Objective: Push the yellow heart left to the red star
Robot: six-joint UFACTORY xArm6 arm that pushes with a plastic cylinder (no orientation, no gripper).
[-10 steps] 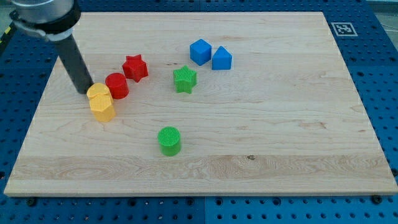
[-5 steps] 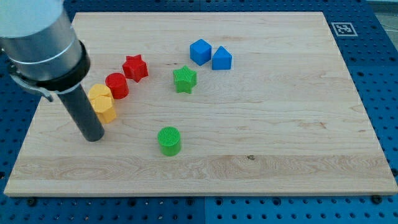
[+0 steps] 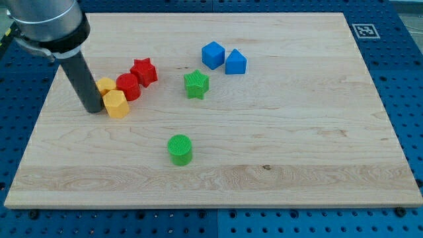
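Observation:
A red star (image 3: 143,71) sits at the board's upper left. A red cylinder (image 3: 127,87) touches its lower left side. Two yellow blocks lie against the cylinder's left: one (image 3: 106,85) partly hidden behind the rod, which looks like the heart, and a yellow hexagon (image 3: 117,104) just below it. My tip (image 3: 94,110) rests on the board directly left of the yellow hexagon, touching or nearly touching it. The rod covers the left part of the upper yellow block.
A green star (image 3: 196,84) lies right of the red star. A blue cube (image 3: 213,55) and a blue triangular block (image 3: 235,62) sit at the top centre. A green cylinder (image 3: 180,149) stands lower centre. The wooden board (image 3: 297,132) has a marker tag (image 3: 365,30) at its top right.
My tip swung down below the yellow blocks, then back up to their left side. The yellow blocks shifted right and up, tighter against the red cylinder.

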